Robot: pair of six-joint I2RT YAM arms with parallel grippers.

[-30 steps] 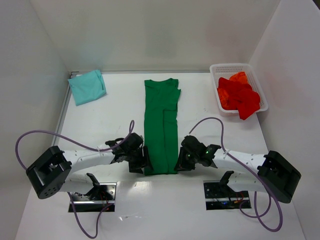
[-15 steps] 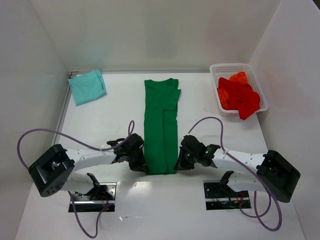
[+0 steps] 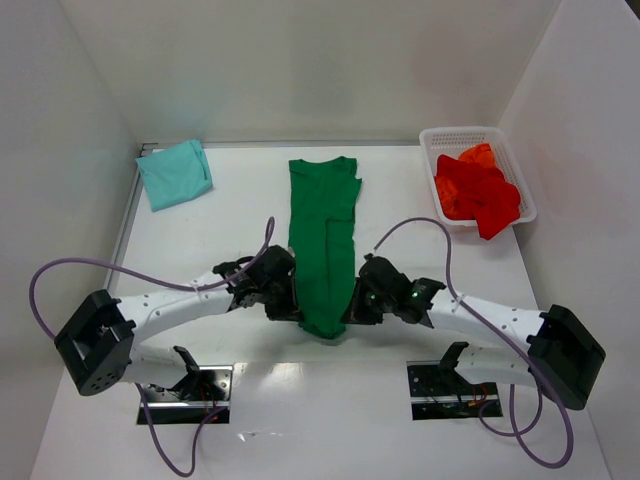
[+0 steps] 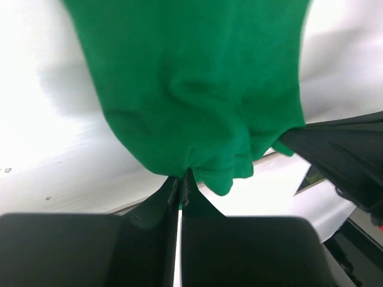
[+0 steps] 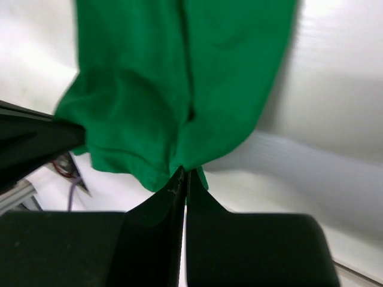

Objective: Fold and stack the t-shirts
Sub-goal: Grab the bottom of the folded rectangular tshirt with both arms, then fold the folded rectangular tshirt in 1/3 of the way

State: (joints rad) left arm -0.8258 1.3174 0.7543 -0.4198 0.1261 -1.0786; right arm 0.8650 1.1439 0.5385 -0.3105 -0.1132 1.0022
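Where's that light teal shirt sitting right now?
In the overhead view the folded teal t-shirt lies at the table's far left corner, left of the long green t-shirt, opposite the white basket of red t-shirts.

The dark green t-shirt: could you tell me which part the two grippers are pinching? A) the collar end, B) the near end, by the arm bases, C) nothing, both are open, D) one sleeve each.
B: the left gripper and right gripper are each shut on a corner at the near end of the dark green t-shirt, bunching it.
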